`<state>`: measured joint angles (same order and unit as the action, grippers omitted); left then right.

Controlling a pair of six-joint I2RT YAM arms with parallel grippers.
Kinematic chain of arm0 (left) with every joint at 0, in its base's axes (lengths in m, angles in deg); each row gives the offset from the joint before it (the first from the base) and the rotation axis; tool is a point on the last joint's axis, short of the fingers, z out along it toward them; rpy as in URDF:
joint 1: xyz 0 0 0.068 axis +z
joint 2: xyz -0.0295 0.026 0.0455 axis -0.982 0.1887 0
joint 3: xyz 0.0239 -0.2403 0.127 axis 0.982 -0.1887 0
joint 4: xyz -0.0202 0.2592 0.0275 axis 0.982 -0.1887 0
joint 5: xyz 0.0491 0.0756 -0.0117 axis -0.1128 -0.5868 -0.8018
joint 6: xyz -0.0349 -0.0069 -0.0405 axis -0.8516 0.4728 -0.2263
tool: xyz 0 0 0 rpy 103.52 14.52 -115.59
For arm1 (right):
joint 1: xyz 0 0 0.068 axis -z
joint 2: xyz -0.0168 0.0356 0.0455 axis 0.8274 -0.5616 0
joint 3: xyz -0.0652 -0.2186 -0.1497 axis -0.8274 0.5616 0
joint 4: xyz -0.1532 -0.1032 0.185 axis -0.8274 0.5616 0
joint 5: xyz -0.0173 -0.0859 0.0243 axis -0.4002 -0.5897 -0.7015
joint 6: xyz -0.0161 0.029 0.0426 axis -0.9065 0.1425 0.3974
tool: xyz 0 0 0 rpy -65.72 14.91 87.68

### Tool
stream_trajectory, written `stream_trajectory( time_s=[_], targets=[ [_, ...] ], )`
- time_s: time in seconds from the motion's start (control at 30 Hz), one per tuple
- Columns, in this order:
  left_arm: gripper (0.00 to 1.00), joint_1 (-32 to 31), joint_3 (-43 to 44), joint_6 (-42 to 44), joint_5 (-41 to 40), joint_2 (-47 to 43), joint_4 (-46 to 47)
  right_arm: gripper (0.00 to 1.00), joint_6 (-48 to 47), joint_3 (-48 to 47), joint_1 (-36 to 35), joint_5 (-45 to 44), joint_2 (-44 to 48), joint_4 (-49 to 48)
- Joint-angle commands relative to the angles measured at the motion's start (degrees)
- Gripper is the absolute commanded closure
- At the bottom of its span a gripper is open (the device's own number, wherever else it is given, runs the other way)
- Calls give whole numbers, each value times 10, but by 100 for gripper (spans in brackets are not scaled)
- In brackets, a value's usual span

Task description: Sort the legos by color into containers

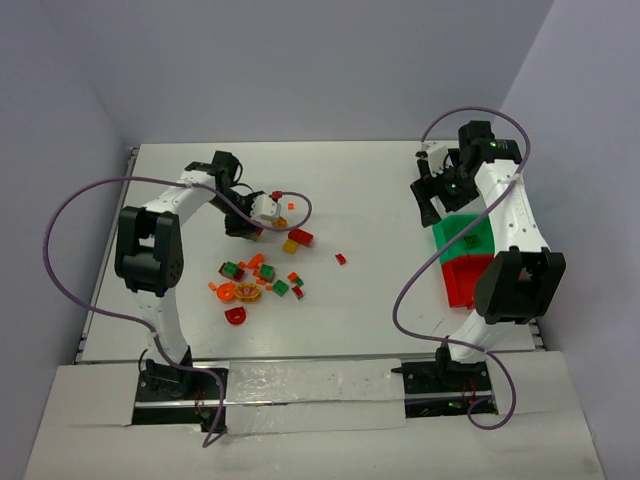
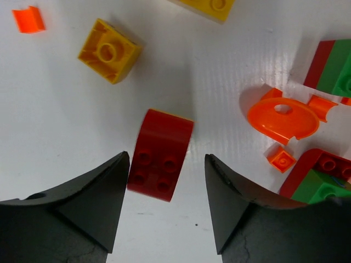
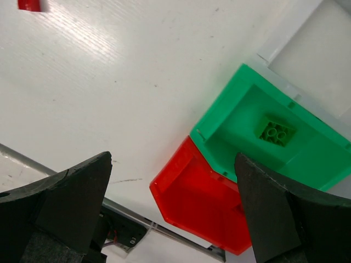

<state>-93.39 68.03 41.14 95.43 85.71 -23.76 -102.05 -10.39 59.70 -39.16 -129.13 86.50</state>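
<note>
Hovering low over the scattered bricks on the left of the table (image 1: 380, 200), the left gripper (image 2: 166, 164) has its fingers spread either side of a red brick (image 2: 160, 155). The brick lies flat on the table, not clamped. A yellow brick (image 2: 108, 50) sits just beyond it, with an orange round piece (image 2: 282, 118) off to one side. Over on the right, the right gripper (image 3: 173, 159) hangs released and empty above the green bin (image 3: 323, 159) and red bin (image 3: 192, 192). One green brick (image 3: 276, 131) lies inside the green bin.
</note>
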Motion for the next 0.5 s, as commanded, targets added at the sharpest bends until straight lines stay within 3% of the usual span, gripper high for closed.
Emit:
stream_trajectory(
  time_s=[0.0, 0.2, 0.47],
  targets=[
    [31, -5, -12, 10, 4, 4, 10, 0, 17, -16, -13, 24, 28, 7],
    [31, -7, -4, 15, 2, 0, 3, 0, 20, -4, -16, 29, 34, 1],
    [52, -10, 13, 12, 5, 17, -16, 1, 27, 0, -25, 47, 33, -7]
  ],
)
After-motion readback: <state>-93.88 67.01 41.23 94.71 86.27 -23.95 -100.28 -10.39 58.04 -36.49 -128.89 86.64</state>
